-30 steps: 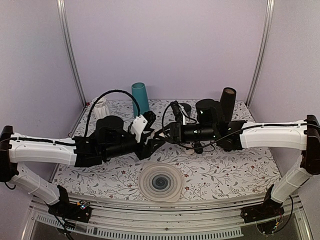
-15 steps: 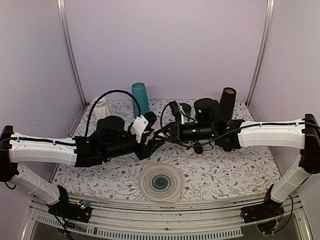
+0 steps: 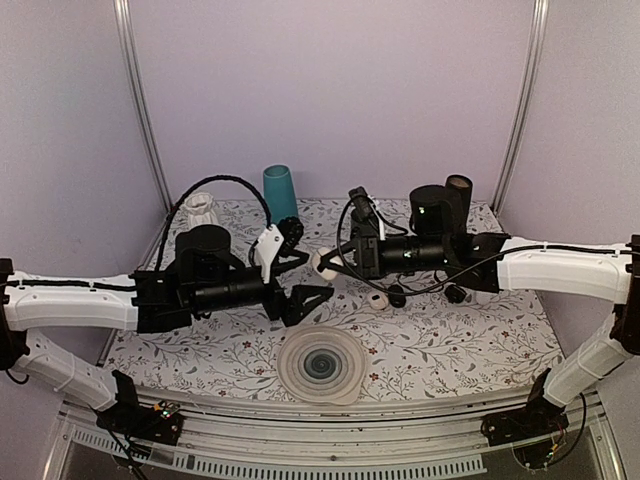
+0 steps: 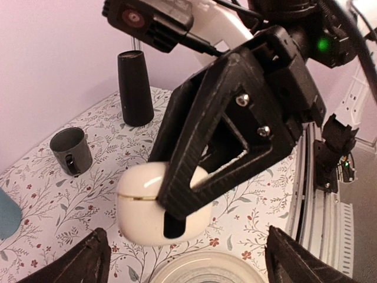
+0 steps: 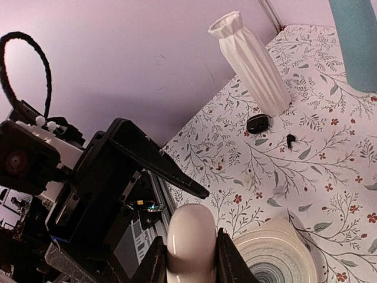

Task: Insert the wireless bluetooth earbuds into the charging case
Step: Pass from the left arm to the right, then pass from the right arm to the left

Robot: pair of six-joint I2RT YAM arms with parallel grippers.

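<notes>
The charging case (image 4: 138, 206) is a glossy white pebble with its lid shut. It hangs above the table, and my right gripper (image 5: 192, 262) is shut on it. In the right wrist view the case (image 5: 191, 239) sits between the two black fingers (image 5: 154, 265). From above, the case (image 3: 322, 264) is at the tip of the right gripper (image 3: 332, 264), mid-table. My left gripper (image 4: 188, 265) stands open just in front of the case, touching nothing, and seen from above it (image 3: 305, 300) is low and to the left. A small white piece (image 3: 377, 298), perhaps an earbud, lies on the table.
A round ribbed dish (image 3: 321, 364) lies near the front edge. At the back stand a teal cup (image 3: 281, 195), a white fluted vase (image 3: 201, 210) and a black cylinder (image 3: 458, 190). A grey mug (image 4: 70, 150) and a black oval case (image 5: 257, 123) are on the flowered cloth.
The left gripper has opened and let go of the case. The right gripper has shut on the case and now holds it alone.
</notes>
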